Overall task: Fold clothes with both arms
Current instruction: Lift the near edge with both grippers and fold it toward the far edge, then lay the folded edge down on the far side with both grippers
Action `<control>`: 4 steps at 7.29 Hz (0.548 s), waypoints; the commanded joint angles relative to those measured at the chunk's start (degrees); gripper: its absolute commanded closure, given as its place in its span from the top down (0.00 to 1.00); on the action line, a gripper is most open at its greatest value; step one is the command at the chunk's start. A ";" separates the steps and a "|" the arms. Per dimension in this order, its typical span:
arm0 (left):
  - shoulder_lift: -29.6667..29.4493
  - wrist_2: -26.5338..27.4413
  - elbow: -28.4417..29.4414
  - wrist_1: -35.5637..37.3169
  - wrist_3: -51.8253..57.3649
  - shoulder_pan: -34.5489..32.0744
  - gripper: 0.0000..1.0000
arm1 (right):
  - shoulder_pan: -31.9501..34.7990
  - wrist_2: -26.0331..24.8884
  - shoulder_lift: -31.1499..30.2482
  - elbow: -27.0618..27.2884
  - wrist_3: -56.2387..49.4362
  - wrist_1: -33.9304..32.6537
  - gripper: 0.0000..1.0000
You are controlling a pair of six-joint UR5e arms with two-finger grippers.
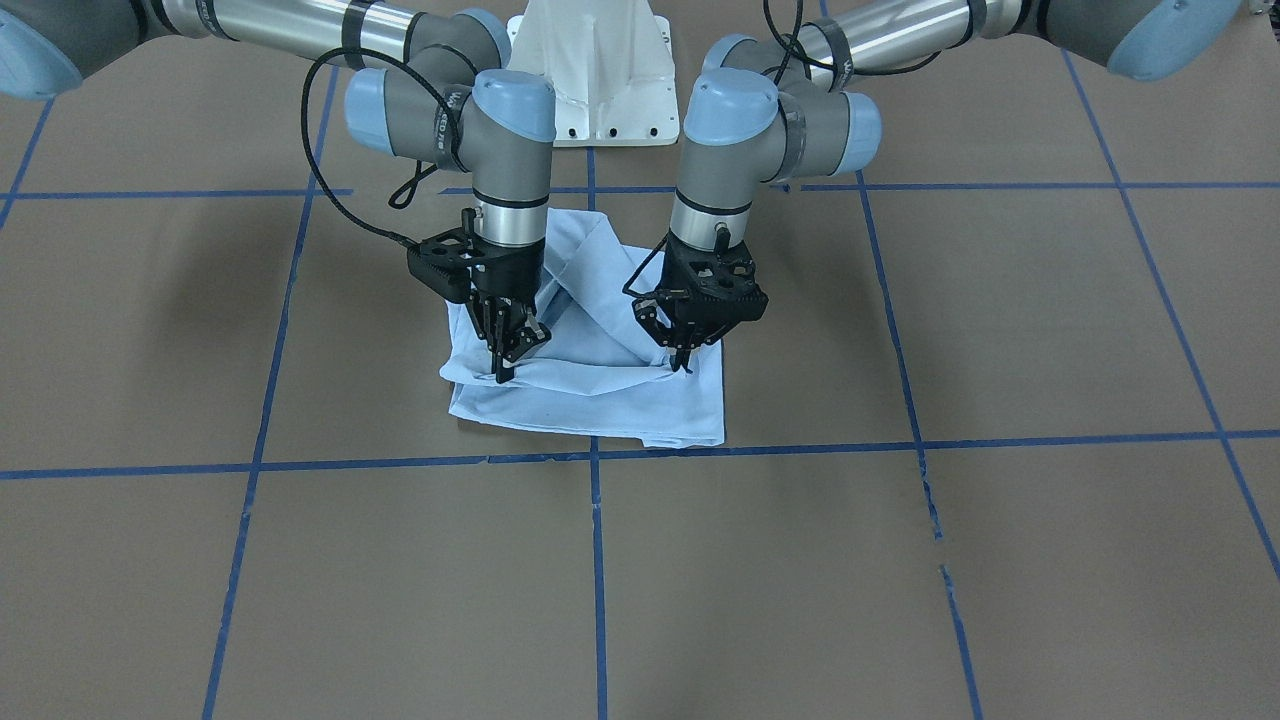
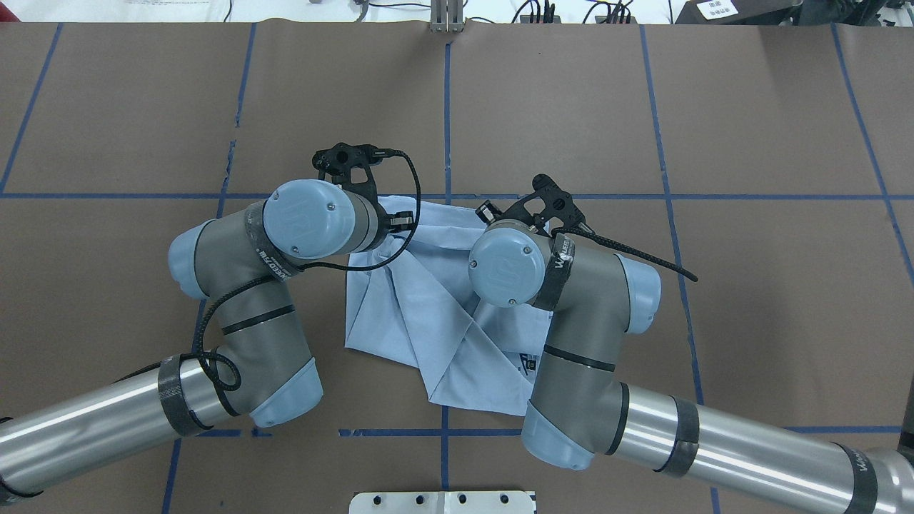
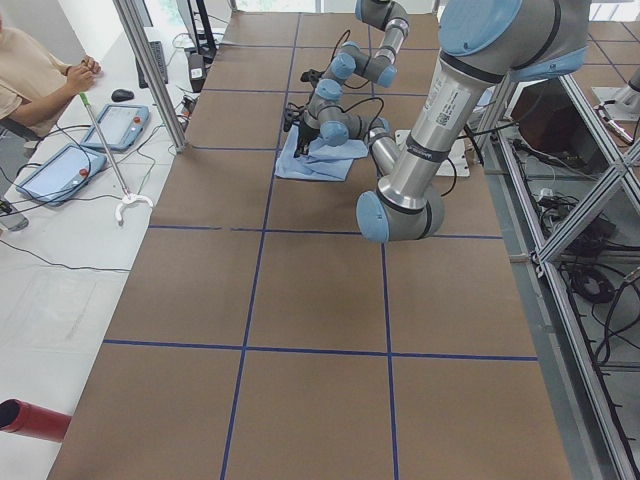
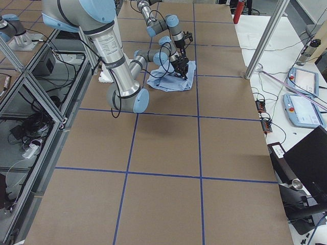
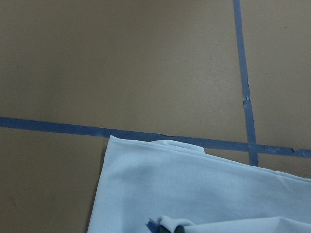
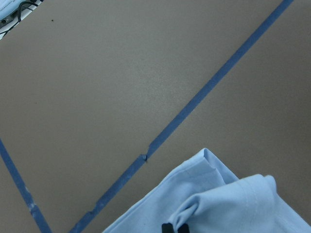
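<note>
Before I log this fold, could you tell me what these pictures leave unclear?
Overhead: the right arm covers most of the print on the shirt.
Overhead: wrists hide the tips of the left gripper and right gripper; wrist views crop them at the bottom edge.
Side views: grippers too small.

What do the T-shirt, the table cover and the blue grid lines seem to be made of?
T-shirt: soft light blue knit, probably cotton; matte, it drapes and creases, stitched hem visible.
Table cover: matte brown sheet, probably paper or card; flat, no sheen.
Blue lines: likely adhesive tape; edges nicked and torn.
</note>
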 commanded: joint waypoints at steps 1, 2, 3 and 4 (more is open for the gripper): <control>-0.09 0.10 1.53 -0.03 1.74 -0.94 0.00 | 0.80 0.07 0.10 -0.65 -1.81 0.30 0.00; 0.00 0.10 2.41 -0.12 1.84 -1.03 0.00 | 0.88 0.07 0.19 -1.35 -2.60 0.39 0.00; 0.09 0.10 2.50 -0.99 1.93 -1.03 0.02 | 1.15 0.07 0.19 -1.53 -8.18 0.30 0.82; 0.43 0.01 2.33 -2.39 6.19 -1.12 0.99 | 1.67 0.24 0.89 -1.45 -12.41 0.30 1.00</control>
